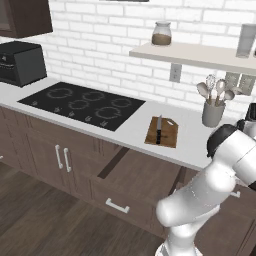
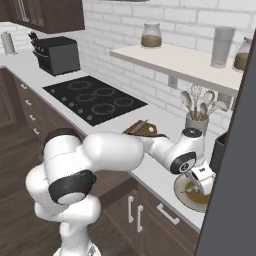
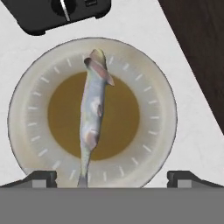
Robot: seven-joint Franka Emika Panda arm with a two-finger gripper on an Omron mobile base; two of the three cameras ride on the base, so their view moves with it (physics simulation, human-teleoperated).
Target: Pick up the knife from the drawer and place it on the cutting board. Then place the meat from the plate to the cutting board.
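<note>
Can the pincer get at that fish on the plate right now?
Probably yes. The pincer hangs open straight above the meat, which lies bare across the plate with nothing over it.

The white arm (image 2: pixel 125 150) is reaching right across the counter (image 2: pixel 155 175), its gripper (image 2: pixel 206 184) hanging over the plate (image 2: pixel 192 197). The cutting board (image 2: pixel 142 129) is lying behind the forearm, near 1 utensil crock (image 2: pixel 196 122).
</note>
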